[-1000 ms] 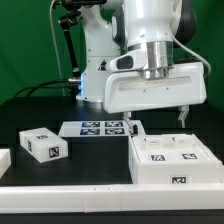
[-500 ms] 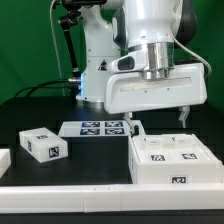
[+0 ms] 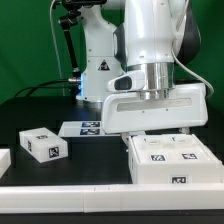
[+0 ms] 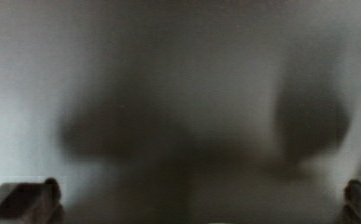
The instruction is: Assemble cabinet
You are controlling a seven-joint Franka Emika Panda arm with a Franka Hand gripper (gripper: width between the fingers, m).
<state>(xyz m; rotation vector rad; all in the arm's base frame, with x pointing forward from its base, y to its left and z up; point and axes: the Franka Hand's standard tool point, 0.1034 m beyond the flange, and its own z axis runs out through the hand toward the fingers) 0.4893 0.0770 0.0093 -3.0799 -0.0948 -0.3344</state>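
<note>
Cabinet (image 3: 170, 157) lies at lower right of exterior frame, on worktop (image 3: 35, 112). Fingers (image 4: 26, 200) spread wide, low over cabinet's rear edge; wrist view too blurred to show contact. For clean grasp: centre over wall, descend vertically, close evenly.

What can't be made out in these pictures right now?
- Wrist view: all beyond the fingertips is blurred grey.
- Exterior view: the cabinet partly hides the fingertips, and any contact with it is unclear.
- Exterior view: the gripper covers part of the marker board.
- Exterior view: left edge cuts off a white part.
</note>
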